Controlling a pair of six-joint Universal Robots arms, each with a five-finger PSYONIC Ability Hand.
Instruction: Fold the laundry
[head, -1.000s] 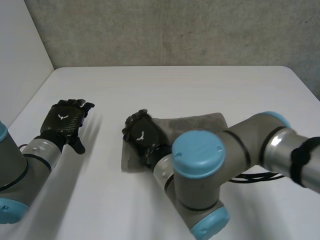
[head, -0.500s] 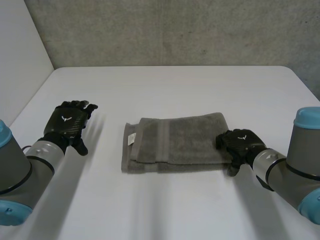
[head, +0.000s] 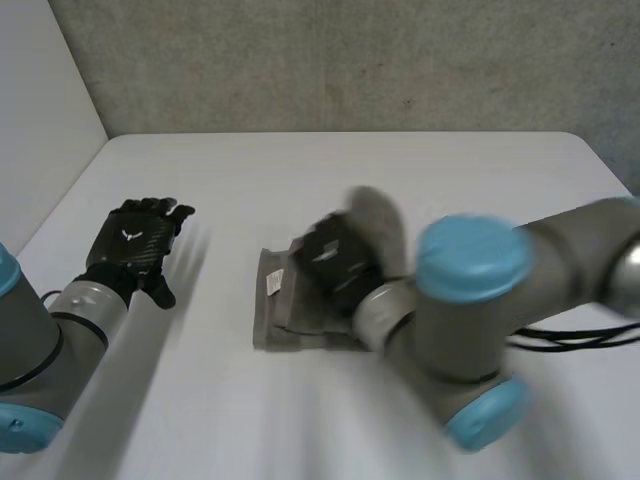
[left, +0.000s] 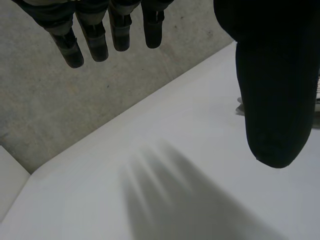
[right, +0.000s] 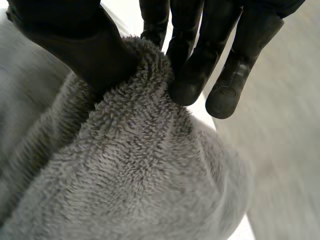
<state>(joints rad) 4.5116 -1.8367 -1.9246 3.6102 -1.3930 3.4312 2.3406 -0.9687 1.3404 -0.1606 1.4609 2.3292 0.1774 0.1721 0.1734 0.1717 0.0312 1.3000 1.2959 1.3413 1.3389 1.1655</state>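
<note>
A: Where is the towel?
B: It lies in the middle of the white table. One part of it is pulled up off the table.

A: What does the right hand do?
B: It is over the towel. Its thumb and fingers pinch a fluffy fold of the towel.

A: And the left hand?
B: It is over the table's left side, well apart from the towel. Its fingers are straight, and it holds nothing.
</note>
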